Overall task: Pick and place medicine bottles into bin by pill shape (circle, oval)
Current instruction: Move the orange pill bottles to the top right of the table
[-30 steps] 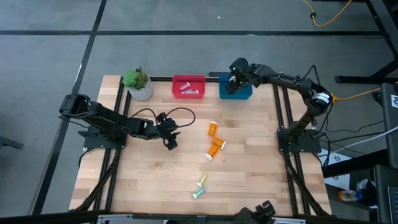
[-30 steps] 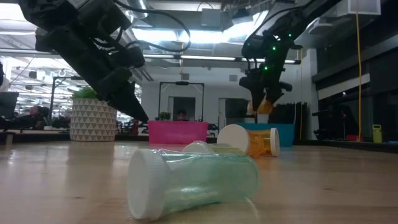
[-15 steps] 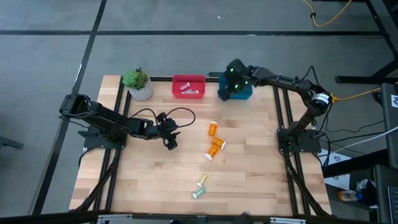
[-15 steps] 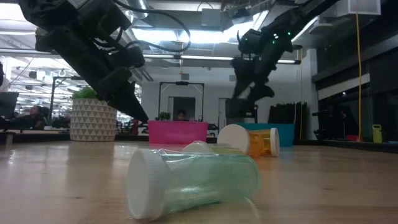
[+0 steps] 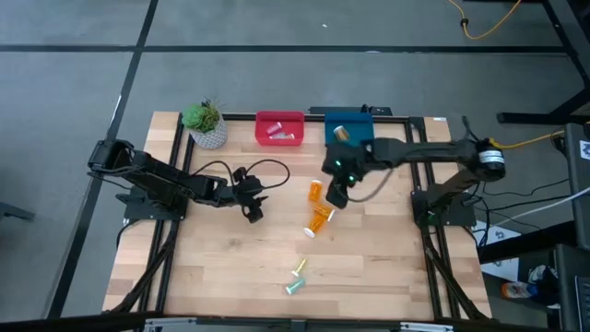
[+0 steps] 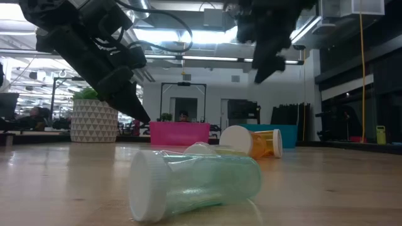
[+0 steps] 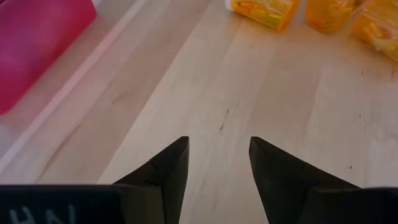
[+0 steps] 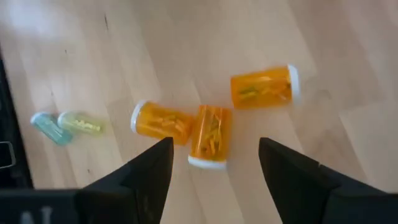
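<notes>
Both pairs of jaws are standing apart with nothing between them. In the high view the right gripper (image 5: 337,197) is hanging over the middle of the table (image 5: 387,258), just beside the upper orange bottle (image 5: 316,191), while two more orange bottles (image 5: 319,219) are lying touching each other a little nearer the front edge; a yellow-green vial (image 5: 300,268) and a teal vial (image 5: 293,287) are resting close together near the front. The left gripper (image 5: 252,211) is waiting low over the boards, well apart from the bottles. At the back, a red bin (image 5: 279,128) is holding what are probably two pale vials, and a blue bin (image 5: 349,124) is holding one orange bottle. In the low view the teal vial (image 6: 195,181) is lying on its side in front, white cap toward the camera. In the left wrist view the fingers (image 7: 166,171) are framing bare wood. In the right wrist view three orange bottles (image 8: 262,86) are lying below the spread fingers (image 8: 149,168). These bottles are looking light, rigid and smooth, so they are likely to roll or slip; gripping across the middle of the barrel, square to its length, seems safest.
</notes>
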Robot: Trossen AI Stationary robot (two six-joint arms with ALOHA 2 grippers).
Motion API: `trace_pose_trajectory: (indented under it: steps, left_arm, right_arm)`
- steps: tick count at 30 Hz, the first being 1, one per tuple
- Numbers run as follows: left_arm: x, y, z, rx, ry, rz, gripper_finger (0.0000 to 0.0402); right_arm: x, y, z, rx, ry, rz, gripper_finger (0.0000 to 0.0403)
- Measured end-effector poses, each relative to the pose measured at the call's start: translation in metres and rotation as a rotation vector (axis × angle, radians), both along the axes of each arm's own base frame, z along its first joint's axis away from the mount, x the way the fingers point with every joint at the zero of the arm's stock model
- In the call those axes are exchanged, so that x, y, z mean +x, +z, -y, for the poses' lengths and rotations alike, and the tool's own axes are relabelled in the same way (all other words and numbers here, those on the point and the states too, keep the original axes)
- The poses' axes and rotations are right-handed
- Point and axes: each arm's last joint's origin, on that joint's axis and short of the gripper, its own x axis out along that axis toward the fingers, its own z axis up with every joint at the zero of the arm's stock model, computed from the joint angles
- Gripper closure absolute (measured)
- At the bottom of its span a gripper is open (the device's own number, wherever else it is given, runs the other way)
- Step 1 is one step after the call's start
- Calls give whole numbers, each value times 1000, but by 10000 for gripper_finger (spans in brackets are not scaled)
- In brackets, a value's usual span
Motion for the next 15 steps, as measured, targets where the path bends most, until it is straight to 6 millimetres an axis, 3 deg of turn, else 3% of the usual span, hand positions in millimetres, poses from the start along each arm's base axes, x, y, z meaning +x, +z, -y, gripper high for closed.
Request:
trace_pose_trajectory:
  steps: [8, 12, 15]
  left_arm:
    - [1, 1, 1, -115, 77, 70, 239]
    - [1, 1, 3, -154, 104, 89, 239]
    - [1, 1, 4, -146, 92, 83, 239]
  right_arm:
    - [-33, 26, -48, -175, -137, -26, 170]
    - [-26, 21, -77, -157, -75, 76, 170]
    - [-15, 6, -104, -114, 8, 190, 170]
